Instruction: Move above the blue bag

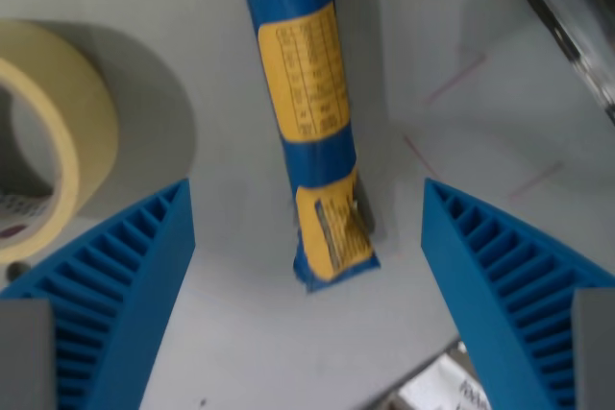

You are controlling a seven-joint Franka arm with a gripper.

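Between the spread jaws, blue bag point(312, 122), untouched

Blue bag point(312, 122) top cut by upper edge, label txt blurred; tape roll point(53, 132) cut at left edge.

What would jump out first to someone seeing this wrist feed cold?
The blue bag with yellow labels, lying lengthwise down the middle of the view on the grey table. The gripper frames it, its ribbed blue fingers wide apart at either side. A roll of cream tape sits at the wrist view's left edge.
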